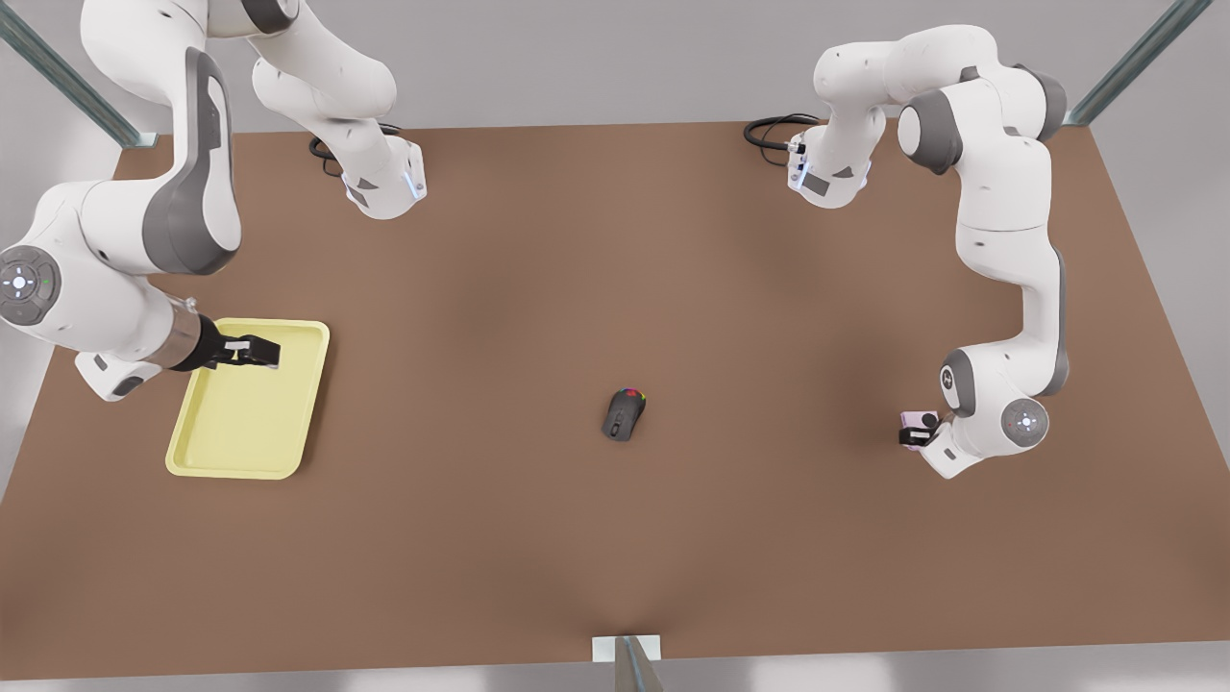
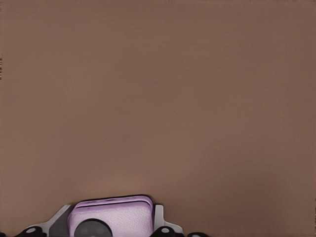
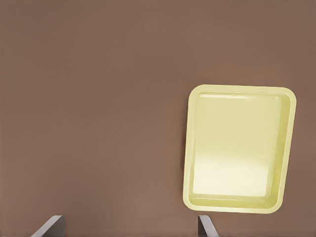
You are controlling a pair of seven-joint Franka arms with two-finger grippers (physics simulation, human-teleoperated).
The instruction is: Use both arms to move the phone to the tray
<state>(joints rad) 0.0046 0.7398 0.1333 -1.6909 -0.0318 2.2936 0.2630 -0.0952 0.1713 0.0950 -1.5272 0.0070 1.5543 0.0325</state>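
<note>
The left gripper point(image 1: 918, 434), clamped on the pink phone point(image 1: 919, 420) near the desk's point(image 1: 615, 288) right edge, sits far across from the yellow tray point(image 1: 252, 404) by the left edge, where the right gripper point(image 1: 258, 352) hovers, fingers apart.

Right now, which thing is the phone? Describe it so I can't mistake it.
On the brown table, go to the front view's right edge. There the left gripper clamps the phone: small, pink, squarish, with black circles, unlike the black mouse mid-table.

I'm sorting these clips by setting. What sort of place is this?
Probably a simulated robot workbench: a bare brown table with metal frame struts, two white arms mounted along its far edge, and just a phone, tray and computer mouse.
</note>
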